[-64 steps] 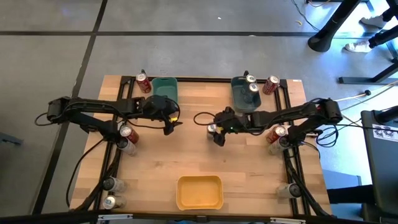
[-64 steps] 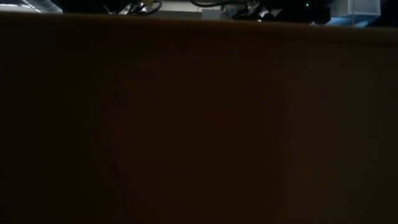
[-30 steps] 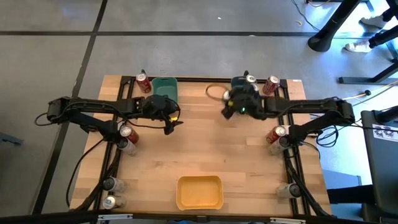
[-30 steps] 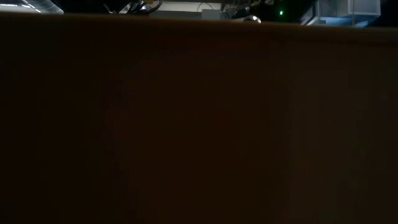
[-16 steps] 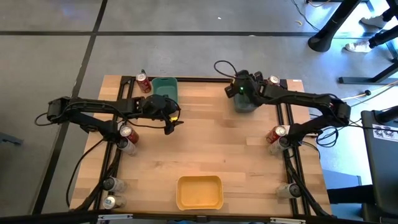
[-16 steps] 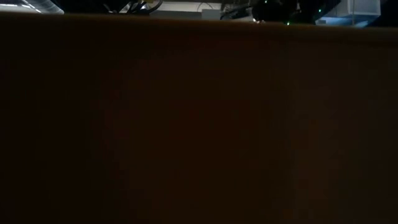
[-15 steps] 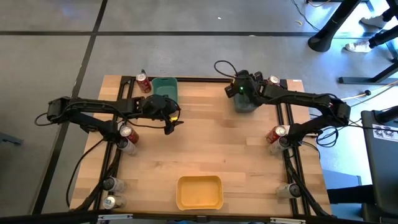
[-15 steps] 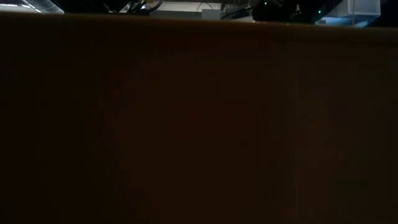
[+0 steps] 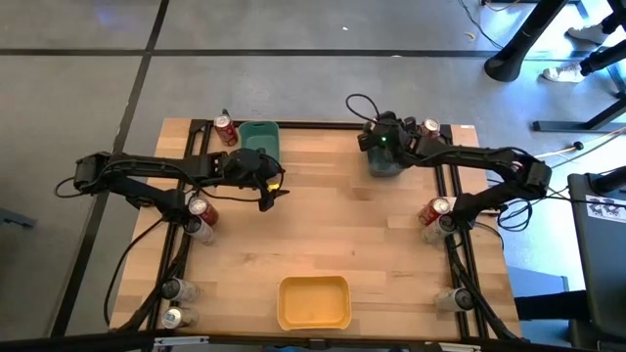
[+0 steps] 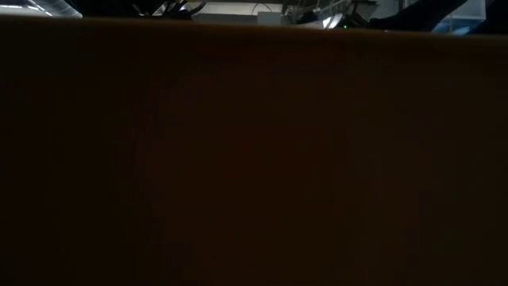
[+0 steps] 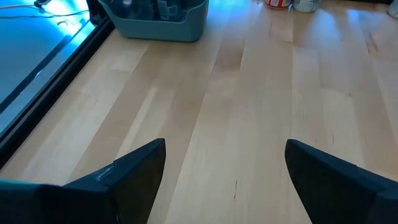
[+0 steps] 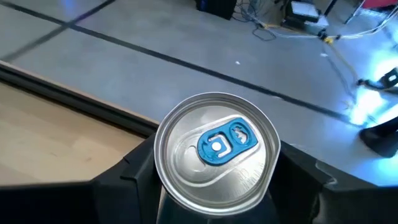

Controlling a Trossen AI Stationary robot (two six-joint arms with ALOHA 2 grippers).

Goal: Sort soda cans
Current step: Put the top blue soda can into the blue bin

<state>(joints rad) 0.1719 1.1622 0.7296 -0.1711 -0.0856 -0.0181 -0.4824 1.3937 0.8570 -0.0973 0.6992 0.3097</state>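
My right gripper (image 9: 377, 137) is over the grey bin (image 9: 388, 162) at the table's far right, shut on a soda can whose silver top with a blue tab (image 12: 214, 146) fills the right wrist view. The can's body is hidden. My left gripper (image 9: 271, 192) hangs open over bare wood left of centre, nothing between its fingers (image 11: 224, 149). Red cans stand beside the teal bin (image 9: 226, 128) and beside the grey bin (image 9: 427, 129). More cans stand along the left edge (image 9: 201, 209) and the right edge (image 9: 435, 210). My right gripper pinches the can between its two fingers, one on each side of the body just under the top rim (image 12: 159, 158). The left finger (image 12: 134, 177) and right finger (image 12: 298, 180) flank it. The can's top faces back toward the wrist; its lower part is hidden.
A teal bin (image 9: 260, 137) stands at the far left and a yellow bin (image 9: 313, 301) at the near middle. Black frame rails (image 9: 460, 284) run along both sides, with cans beside them (image 9: 174, 289). The low view is almost wholly dark.
My right gripper has carried the can from the table's middle toward the far edge and to the right, ending over the grey bin, and has turned as it went. The can stays between its fingers. My left arm has kept still.
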